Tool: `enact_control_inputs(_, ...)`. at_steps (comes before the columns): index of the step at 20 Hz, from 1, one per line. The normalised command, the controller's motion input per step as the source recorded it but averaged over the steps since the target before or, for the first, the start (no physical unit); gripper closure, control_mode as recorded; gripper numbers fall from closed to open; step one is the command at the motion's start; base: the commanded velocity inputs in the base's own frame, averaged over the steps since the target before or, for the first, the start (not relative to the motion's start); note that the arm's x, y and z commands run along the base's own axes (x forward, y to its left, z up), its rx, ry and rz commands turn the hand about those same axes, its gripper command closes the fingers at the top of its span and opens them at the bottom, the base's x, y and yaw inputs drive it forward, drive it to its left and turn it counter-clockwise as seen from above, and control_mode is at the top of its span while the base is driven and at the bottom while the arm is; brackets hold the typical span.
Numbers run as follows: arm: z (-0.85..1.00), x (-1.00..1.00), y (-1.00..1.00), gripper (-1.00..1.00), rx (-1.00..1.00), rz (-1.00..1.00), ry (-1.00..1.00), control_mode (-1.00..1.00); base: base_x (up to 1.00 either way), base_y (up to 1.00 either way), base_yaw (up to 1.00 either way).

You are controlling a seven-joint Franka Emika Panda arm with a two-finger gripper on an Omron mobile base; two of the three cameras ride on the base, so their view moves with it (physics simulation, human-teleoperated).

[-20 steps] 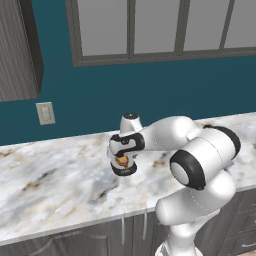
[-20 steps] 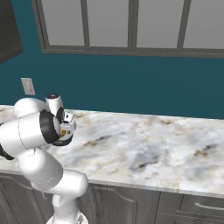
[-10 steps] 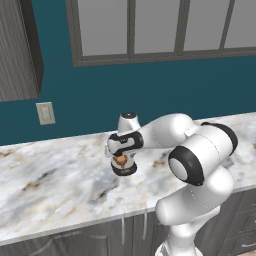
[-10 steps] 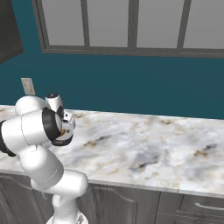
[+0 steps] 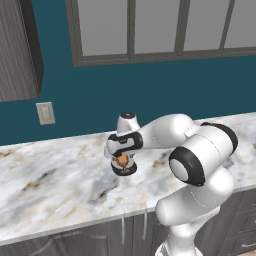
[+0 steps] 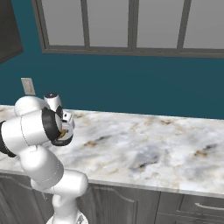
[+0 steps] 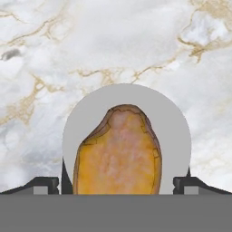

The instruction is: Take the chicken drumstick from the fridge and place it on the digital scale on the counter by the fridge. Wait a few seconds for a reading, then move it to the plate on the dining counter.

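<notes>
arm shifted slightly, drumstick turned; gripper (image 5: pixel 122 161) hides chicken drumstick (image 7: pixel 118 152) base, digital scale (image 7: pixel 174 131).

Kitchen, marble counter (image 5: pixel 60 185), panelled cabinets (image 6: pixel 122 205), frosted window (image 5: pixel 150 25)

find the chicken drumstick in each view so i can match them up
Left base view: chicken drumstick left of centre, under the claw, above the digital scale.
Right base view: left of centre, a small orange sliver beside the arm's elbow.
Hand view: bottom centre, over the scale's grey disc.
Shared landmark: the marble counter.
</notes>
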Motion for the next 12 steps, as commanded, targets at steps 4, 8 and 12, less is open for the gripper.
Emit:
enact_control_inputs(4, -0.11, -0.03, 0.00, -1.00, 0.00, 0.00, 0.00, -1.00, 0.00, 0.00, 0.00)
enact_control_inputs(8, -0.14, 0.00, 0.00, -1.00, 0.00, 0.00, 0.00, -1.00, 0.00, 0.00, 0.00)
enact_control_inputs(12, -0.03, 0.00, 0.00, -1.00, 0.00, 0.00, 0.00, -1.00, 0.00, 0.00, 0.00)
